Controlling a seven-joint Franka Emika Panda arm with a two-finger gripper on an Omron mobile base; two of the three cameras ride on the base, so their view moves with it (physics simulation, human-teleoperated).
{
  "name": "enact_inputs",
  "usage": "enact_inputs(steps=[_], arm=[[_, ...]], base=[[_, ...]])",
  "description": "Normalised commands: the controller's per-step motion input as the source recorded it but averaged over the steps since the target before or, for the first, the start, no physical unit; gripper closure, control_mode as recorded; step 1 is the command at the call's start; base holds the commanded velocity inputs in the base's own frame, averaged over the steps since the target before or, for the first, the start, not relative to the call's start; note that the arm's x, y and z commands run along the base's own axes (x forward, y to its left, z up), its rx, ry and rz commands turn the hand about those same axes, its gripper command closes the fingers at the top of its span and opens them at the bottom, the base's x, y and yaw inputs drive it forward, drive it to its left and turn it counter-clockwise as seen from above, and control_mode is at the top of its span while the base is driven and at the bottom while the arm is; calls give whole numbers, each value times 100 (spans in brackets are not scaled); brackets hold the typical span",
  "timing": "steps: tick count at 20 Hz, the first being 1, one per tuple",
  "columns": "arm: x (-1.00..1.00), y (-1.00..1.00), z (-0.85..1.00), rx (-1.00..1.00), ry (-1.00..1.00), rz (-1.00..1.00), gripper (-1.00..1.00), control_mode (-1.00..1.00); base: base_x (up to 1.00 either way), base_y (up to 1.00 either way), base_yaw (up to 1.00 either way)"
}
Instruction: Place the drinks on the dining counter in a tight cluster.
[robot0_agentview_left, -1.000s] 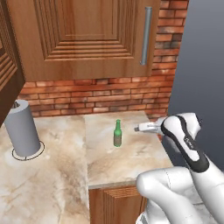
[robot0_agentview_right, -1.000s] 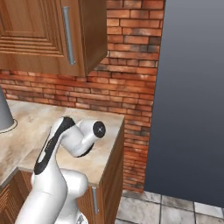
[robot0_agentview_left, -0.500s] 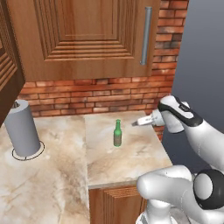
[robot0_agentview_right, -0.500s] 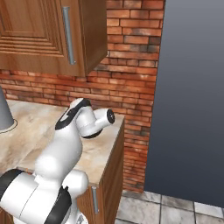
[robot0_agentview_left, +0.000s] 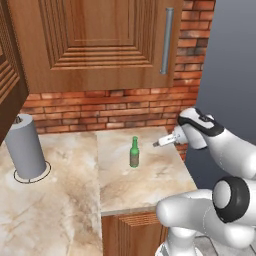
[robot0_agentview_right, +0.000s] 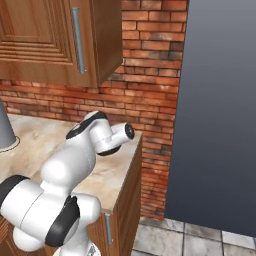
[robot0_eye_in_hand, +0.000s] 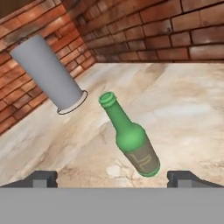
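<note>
One of the drinks, a slim dark-green glass bottle, stands upright on a small marble counter against a brick wall. My gripper hovers open just to the bottle's right at about its height, pointing at it. In the hand view the bottle sits between the two fingertips but farther out, and nothing is held. The dining counter is out of view.
A grey paper-towel roll stands at the counter's left. A wooden wall cabinet hangs overhead. The counter ends close to the right of my hand, with a dark grey panel beyond it.
The arm has folded up and swung right, and the hand has stayed in about the same spot beside the green bottle. The bottle has not moved and the jaws have stayed open.
</note>
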Motion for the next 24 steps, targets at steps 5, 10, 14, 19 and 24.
enact_inputs(steps=[5, 10, 14, 19, 24], arm=[[13, 0, -15, -3, -28, 0, -100, -100], [10, 0, 15, -11, -11, 1, -100, -100], [15, 3, 2, -21, 10, -1, -100, -100], [17, 10, 0, -17, 2, 0, -100, -100], [5, 0, 0, 0, -16, 3, -100, -100]], base=[[0, 0, 0], [0, 0, 0], [0, 0, 0], [0, 0, 0], [0, 0, 0]])
